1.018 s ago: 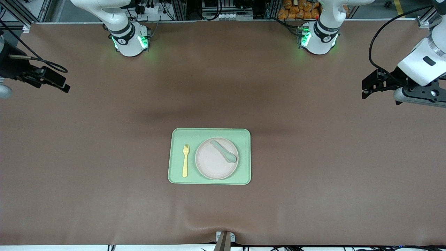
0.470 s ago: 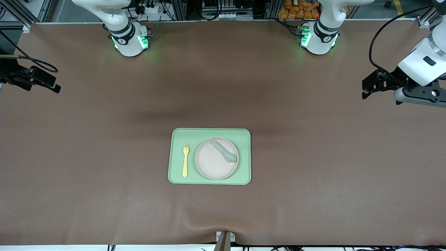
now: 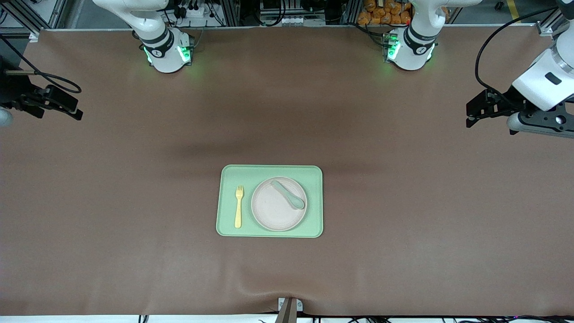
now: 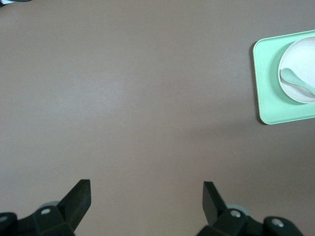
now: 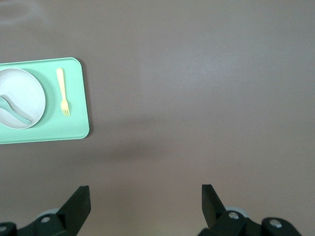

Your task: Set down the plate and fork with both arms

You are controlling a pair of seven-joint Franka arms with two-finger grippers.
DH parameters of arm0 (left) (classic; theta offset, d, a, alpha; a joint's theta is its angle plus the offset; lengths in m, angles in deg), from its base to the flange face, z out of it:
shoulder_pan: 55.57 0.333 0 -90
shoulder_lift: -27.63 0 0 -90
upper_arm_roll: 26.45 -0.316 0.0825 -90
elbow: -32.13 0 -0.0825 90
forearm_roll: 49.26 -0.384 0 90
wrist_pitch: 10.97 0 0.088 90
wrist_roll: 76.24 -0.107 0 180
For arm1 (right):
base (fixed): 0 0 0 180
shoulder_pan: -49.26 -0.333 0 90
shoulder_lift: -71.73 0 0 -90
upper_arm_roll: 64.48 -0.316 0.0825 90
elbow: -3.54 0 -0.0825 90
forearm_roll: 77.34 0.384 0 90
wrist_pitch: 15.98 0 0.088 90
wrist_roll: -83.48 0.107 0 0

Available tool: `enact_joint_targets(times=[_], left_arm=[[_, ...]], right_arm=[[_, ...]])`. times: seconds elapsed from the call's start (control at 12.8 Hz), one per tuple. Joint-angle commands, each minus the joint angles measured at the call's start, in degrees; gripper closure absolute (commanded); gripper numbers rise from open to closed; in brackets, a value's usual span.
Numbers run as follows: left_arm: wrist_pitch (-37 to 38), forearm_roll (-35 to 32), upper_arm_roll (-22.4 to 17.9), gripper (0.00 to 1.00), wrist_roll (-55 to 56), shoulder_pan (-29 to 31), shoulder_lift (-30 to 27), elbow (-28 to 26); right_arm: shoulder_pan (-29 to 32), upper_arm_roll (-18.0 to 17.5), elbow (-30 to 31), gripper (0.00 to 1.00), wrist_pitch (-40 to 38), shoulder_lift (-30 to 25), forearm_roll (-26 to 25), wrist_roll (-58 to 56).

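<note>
A pale green tray [image 3: 270, 172] lies mid-table, toward the front camera. On it sits the off-white plate [image 3: 270, 211], and a teal spoon [image 3: 288, 194] rests on the plate. The yellow fork [image 3: 238, 206] lies on the tray beside the plate, toward the right arm's end. My left gripper [image 3: 470, 115] hangs open over bare table at the left arm's end, holding nothing. My right gripper [image 3: 77, 110] is open and empty over bare table at the right arm's end. The left wrist view shows its gripper [image 4: 146, 189], the tray [image 4: 266, 98] and plate [image 4: 301, 59]. The right wrist view shows its gripper [image 5: 145, 194], the fork [image 5: 62, 91] and plate [image 5: 24, 93].
A brown mat [image 3: 403, 202] covers the whole table. The two arm bases [image 3: 168, 54] [image 3: 409, 51] stand along the table edge farthest from the front camera. A small bracket [image 3: 289, 307] sits at the edge nearest the front camera.
My right gripper has shifted a little toward its end of the table. The left arm, tray, plate and fork have not moved.
</note>
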Motion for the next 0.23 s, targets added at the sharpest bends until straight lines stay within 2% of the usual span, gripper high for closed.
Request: enact_joint_targets(times=[0.0,0.16], left_arm=[[-0.4,-0.3,0.3,0.0,-0.5,0.4,-0.7,-0.3],[-0.4,-0.3,0.3,0.0,-0.5,0.4,-0.7,-0.3]], right_arm=[[1.5,-1.4,0.9,0.0,0.7,-0.8,-0.7,-0.9],[1.5,-1.4,1.0,0.0,0.5,-0.8,-0.6,-0.9]])
